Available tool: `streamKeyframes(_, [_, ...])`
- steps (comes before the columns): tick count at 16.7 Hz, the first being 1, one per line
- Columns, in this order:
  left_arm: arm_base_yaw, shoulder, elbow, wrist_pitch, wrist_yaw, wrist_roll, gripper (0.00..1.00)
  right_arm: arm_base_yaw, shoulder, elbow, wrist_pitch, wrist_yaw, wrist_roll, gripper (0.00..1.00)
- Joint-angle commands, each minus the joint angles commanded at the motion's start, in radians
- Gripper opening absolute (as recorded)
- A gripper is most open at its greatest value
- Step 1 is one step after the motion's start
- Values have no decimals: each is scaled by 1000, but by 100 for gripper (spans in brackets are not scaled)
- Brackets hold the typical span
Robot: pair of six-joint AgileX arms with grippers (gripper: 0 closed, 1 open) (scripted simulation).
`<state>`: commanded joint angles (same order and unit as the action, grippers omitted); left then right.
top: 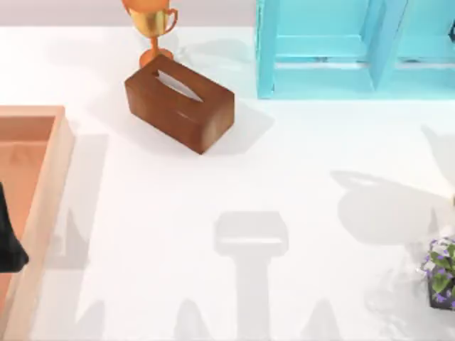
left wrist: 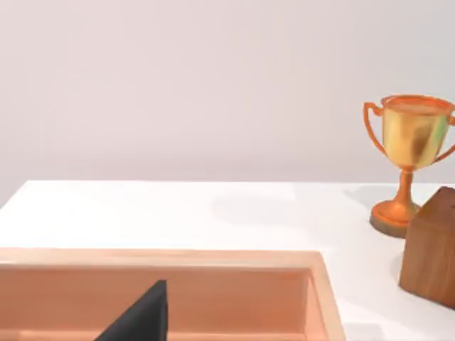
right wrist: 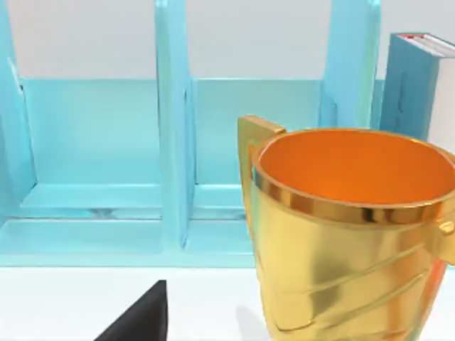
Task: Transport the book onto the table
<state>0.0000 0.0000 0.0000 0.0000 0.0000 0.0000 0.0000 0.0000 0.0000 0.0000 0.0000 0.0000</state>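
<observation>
The book (right wrist: 418,78) stands upright against the turquoise shelf (right wrist: 99,142), beside one of its upright boards, with its white page edges and a small red mark showing at the top. From the right wrist view it lies well beyond the right claw (right wrist: 140,320), of which a dark wedge shows low over the white worktop (right wrist: 64,302). A large gold cup (right wrist: 348,234) stands between claw and book. Whether this claw is wide or narrow I cannot tell.

The left claw (top: 10,241) hangs over the wooden tray (top: 50,177) at the worktop's left edge, far from the shelf. Its state I cannot tell either. A brown tissue box (top: 180,103) lies near the back, a trophy (top: 152,25) just behind it. A small flowering plant (top: 441,273) sits at the right edge.
</observation>
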Motion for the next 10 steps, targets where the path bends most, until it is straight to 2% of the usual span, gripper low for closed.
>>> streamKeyframes(5, [0, 0, 0, 0, 0, 0, 100, -17, 63, 56, 58, -6, -5, 100])
streamKeyframes(10, [0, 0, 0, 0, 0, 0, 100, -82, 377, 277, 321, -37, -23, 100])
